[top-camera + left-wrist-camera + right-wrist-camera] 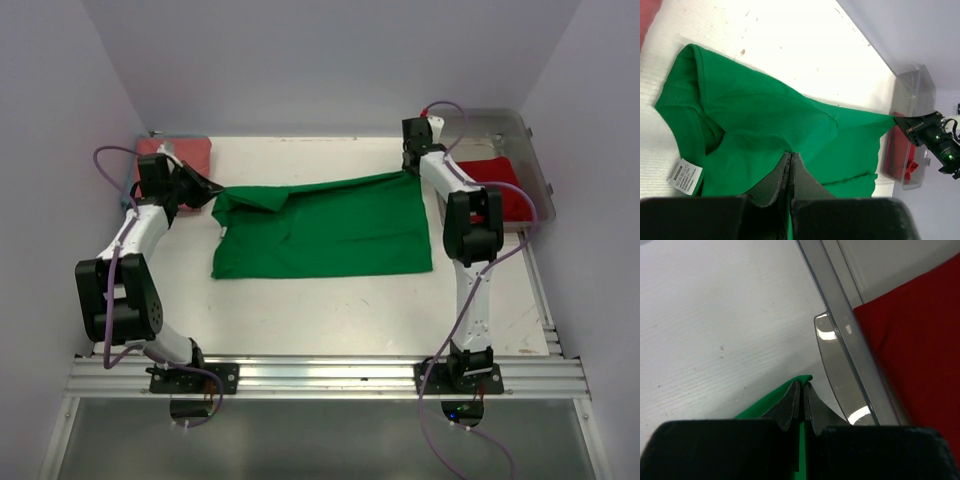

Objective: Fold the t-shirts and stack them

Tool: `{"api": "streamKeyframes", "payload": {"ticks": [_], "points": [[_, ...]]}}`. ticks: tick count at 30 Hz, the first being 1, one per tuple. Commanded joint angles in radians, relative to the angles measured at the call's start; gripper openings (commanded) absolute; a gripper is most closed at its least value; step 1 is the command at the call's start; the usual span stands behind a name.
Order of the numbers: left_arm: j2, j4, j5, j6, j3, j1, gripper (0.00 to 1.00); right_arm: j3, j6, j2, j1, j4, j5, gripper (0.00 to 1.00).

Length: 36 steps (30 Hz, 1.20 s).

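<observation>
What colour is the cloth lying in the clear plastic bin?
Red: the soft cloth shirt in the clear plastic bin shows best in the right wrist view.

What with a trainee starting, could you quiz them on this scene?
1. True or false: the left hand and the right hand are each shut on the green t-shirt.
2. The red t-shirt lies: A) mid-table B) in the clear bin C) in a hand
3. Fill in: the salmon-pink t-shirt lies at the far ____ corner of the table.
Key: 1 true; 2 B; 3 left.
</observation>
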<state>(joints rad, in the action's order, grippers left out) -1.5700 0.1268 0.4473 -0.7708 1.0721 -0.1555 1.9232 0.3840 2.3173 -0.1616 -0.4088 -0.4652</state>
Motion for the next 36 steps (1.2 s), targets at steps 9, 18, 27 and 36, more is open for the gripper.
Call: {"api": "streamKeyframes", "payload": {"ticks": [9,18,27,36], "points": [[0.073,0.074,0.010,0.041,0.048,-0.029,0.00,-0.185,-0.048,-0.214,-0.009,0.073,-0.095,0.00],[0.139,0.172,-0.064,0.116,-0.001,-0.030,0.00,-0.354,-0.008,-0.306,-0.053,0.048,-0.098,0.00],[0.136,0.166,-0.042,0.116,-0.014,-0.035,0.00,-0.236,0.001,-0.222,-0.072,-0.051,-0.107,0.42],[0.140,0.168,-0.041,0.122,-0.017,-0.036,0.00,-0.171,0.062,-0.171,-0.075,-0.151,-0.151,0.43]]}}
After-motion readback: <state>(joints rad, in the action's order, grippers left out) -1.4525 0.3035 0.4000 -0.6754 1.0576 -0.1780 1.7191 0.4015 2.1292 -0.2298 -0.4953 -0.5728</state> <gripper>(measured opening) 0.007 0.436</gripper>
